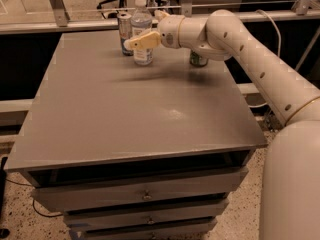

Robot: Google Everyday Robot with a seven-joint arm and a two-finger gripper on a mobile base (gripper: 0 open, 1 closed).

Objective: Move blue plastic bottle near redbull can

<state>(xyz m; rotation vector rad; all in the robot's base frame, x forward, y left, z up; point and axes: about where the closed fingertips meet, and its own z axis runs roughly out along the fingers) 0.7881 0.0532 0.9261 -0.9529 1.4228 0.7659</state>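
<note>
The blue plastic bottle (141,21), clear with a white cap and a pale label, stands upright at the far edge of the grey table (135,114). The redbull can (124,33), slim and silver-blue, stands just left of it, almost touching. My gripper (143,31) reaches in from the right and is open around the bottle. One yellowish finger (145,40) crosses the bottle's front and the other shows behind it. The bottle's base rests on or just above the table.
A wider green-and-white can (198,59) stands at the far right of the table, partly hidden behind my arm (235,39). A metal rail (75,24) runs behind the table. Drawers (145,196) are below the front edge.
</note>
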